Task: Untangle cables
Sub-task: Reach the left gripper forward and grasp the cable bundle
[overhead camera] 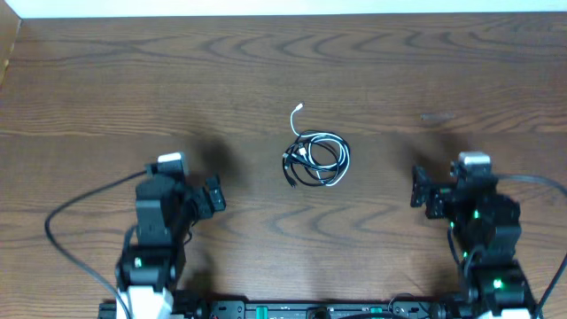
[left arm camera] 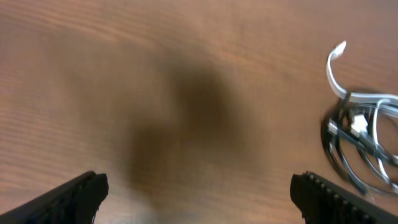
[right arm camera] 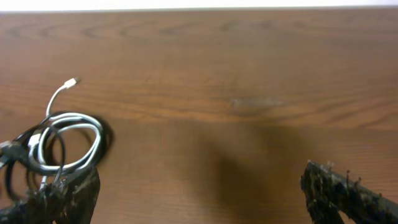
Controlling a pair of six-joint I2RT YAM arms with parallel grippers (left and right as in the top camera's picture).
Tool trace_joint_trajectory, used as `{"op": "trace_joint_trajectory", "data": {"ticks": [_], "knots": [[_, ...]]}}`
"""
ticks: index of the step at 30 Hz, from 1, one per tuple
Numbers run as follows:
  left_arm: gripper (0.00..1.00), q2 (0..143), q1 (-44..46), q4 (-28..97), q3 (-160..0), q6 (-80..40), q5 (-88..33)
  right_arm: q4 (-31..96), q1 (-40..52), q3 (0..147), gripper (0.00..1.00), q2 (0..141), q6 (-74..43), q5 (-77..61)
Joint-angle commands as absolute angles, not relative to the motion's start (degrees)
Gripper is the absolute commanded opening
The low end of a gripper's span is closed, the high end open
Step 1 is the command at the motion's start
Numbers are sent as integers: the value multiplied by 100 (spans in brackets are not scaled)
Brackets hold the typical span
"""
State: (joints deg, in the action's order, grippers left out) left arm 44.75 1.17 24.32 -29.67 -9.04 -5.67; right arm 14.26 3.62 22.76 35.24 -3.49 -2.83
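The cables (overhead camera: 312, 158) lie in one small tangled coil of black cords and a white one at the middle of the wooden table, with a white plug end (overhead camera: 299, 110) sticking out toward the far side. My left gripper (overhead camera: 211, 197) is open, left of the coil and nearer the front, well apart from it. My right gripper (overhead camera: 423, 190) is open to the coil's right, also apart. The left wrist view has the cables (left arm camera: 354, 124) at its right edge, beyond the empty gripper (left arm camera: 199, 190). In the right wrist view the cables (right arm camera: 98, 135) lie past the left fingertip of the empty gripper (right arm camera: 199, 186).
Thick black wires loop from the arm bases at the left (overhead camera: 62, 221) and the right (overhead camera: 549, 186). The table's far edge (overhead camera: 283, 16) runs along the top, with a faint scuff (overhead camera: 436, 115) at the right.
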Motion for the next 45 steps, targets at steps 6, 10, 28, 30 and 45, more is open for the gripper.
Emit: {"op": "trace_joint_trajectory", "data": {"ticks": [6, 10, 28, 30, 45], "knots": [[99, 5867, 93, 4368, -4862, -908, -1002, 2873, 331, 3929, 99, 5179, -421, -593], [99, 5961, 93, 5151, -5221, -913, -996, 3575, 331, 4528, 99, 5769, -360, -598], [99, 5791, 95, 4541, -5249, -980, -1861, 3409, 331, 4801, 99, 5948, -336, -1306], [99, 5793, 95, 4222, -5275, -1044, -1946, 3404, 331, 4801, 99, 5948, -336, -1306], [99, 7448, 1070, 4187, -7076, -950, -1234, 3409, 331, 4801, 99, 5948, -338, -1304]]}}
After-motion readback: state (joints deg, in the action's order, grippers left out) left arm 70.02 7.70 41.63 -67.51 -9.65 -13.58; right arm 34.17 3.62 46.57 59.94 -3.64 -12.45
